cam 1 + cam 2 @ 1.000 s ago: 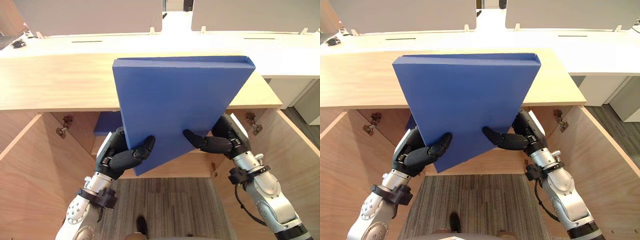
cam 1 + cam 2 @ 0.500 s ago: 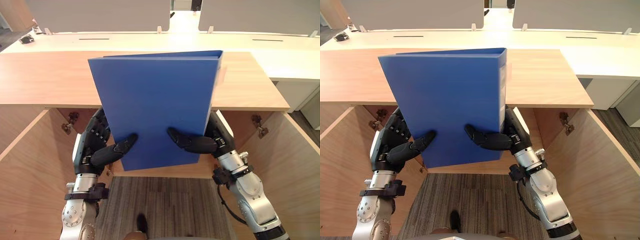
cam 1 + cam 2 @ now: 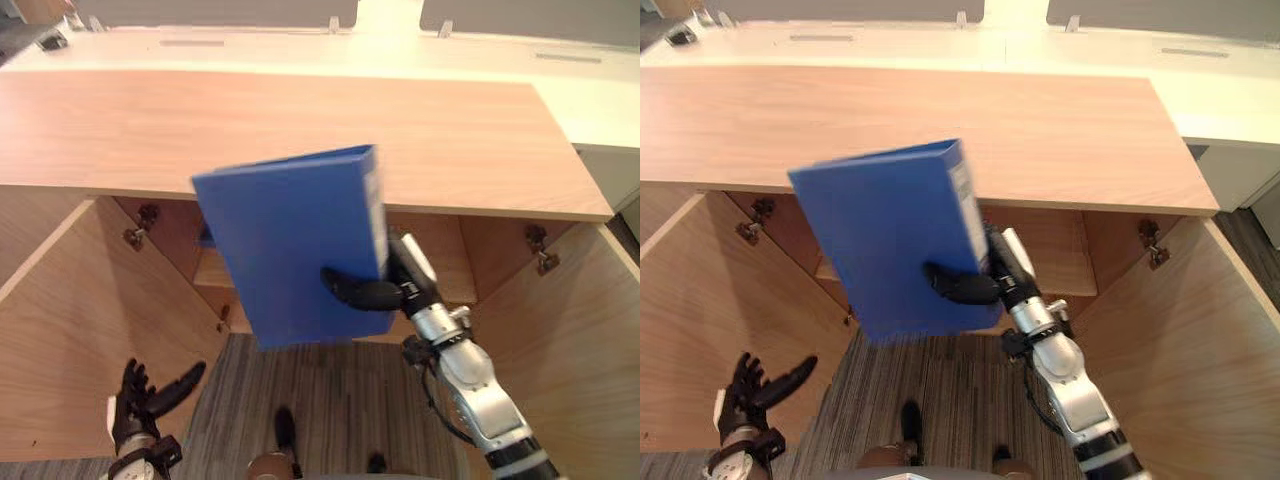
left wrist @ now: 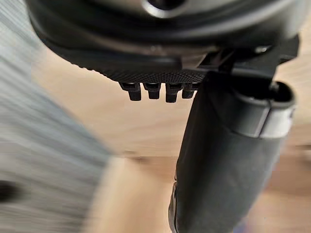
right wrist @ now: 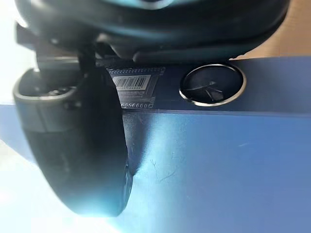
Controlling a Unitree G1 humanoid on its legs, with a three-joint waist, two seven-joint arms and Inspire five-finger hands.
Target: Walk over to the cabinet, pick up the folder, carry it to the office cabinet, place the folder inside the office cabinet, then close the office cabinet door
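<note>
Carpet (image 3: 330, 385) lies nearest, and low over it, beside the cabinet's open left door (image 3: 60, 330), the left hand (image 3: 140, 400) hangs with fingers spread straight, holding nothing. Higher and further forward, the right hand (image 3: 392, 291) alone carries the blue folder (image 3: 290, 250): its thumb lies across the front cover near the lower corner by the spine, pinching the folder against the fingers behind. The folder stands on end, its long axis roughly upright with the top leaning to the robot's left, spine on the right-hand side. It hangs between the two open doors, in front of the cabinet's opening (image 3: 440, 260), its upper part rising past the edge of the wooden top (image 3: 300, 110). The inside lies straight beyond the folder, so the move ahead is probably a forward reach by the right arm.
</note>
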